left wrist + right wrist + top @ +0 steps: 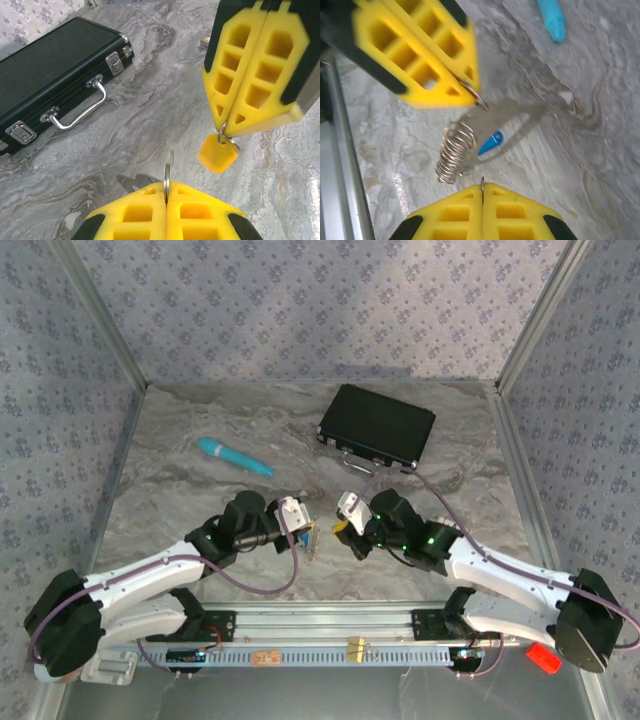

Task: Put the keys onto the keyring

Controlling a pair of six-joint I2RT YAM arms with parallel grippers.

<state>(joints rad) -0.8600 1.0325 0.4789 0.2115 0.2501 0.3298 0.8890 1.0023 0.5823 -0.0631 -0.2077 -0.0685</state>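
My left gripper (167, 187) is shut on a thin metal ring (167, 176). In the right wrist view, a wire coil (454, 152) and the blue-headed key (490, 142) hang from that ring below the left gripper (470, 95). My right gripper (482, 189) is shut on the small ring of the yellow-headed key (217, 154), which dangles under its fingers (250, 65). From above, both grippers (305, 530) (345, 527) meet tip to tip, a short way apart, above the table's near middle.
A black case (378, 424) with a metal handle (80, 107) lies at the back right. A teal pen (235, 457) lies at the back left. A metal rail (330, 620) runs along the near edge, and patterned walls close in the sides.
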